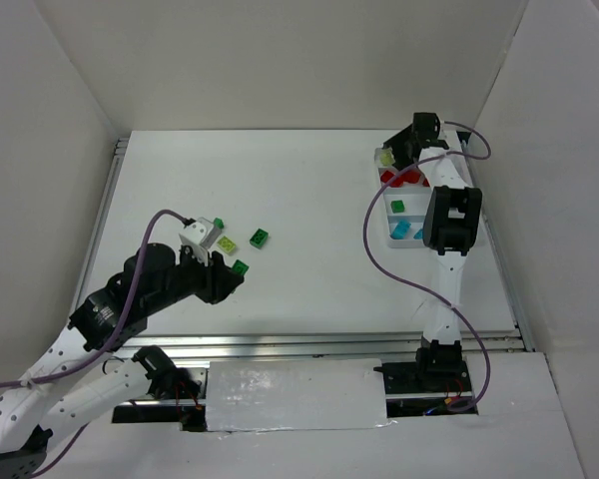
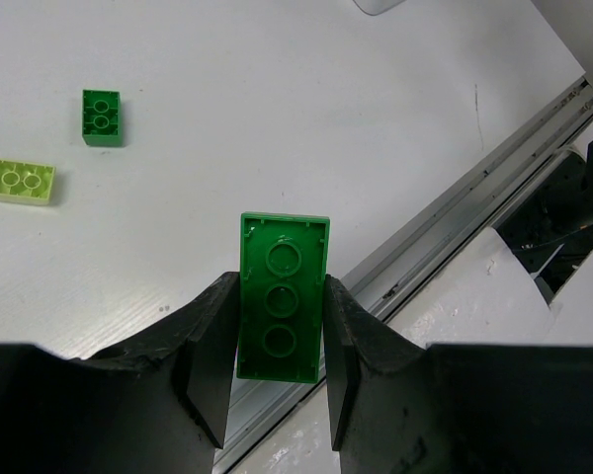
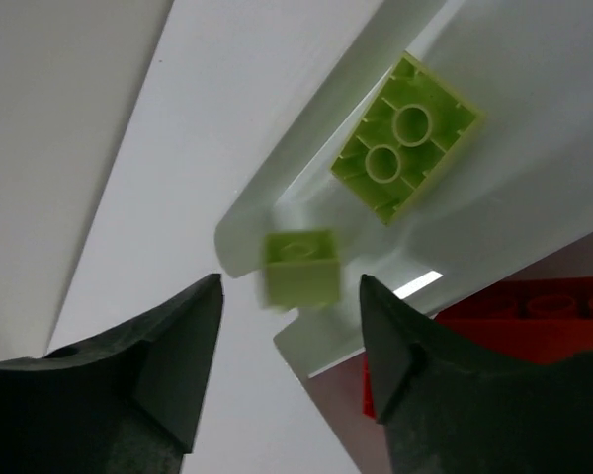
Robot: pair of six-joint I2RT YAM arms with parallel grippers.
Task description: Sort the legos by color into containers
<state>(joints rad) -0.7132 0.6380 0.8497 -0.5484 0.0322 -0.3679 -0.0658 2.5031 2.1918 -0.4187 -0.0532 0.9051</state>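
Legos, light, stiff and slick, suit a pinch across flat sides: left jaws clamp a green brick; right jaws apart, yellow-green brick loose over the tray.

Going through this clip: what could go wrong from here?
1. The small yellow-green brick looks blurred, mid-drop beyond the open right claw, right at the corner rim of the tray; it may bounce out or land among the red bricks.
2. The left claw pinches the dark green brick by its long sides, far end sticking out past the fingertips; it might pivot or slip during the carry.
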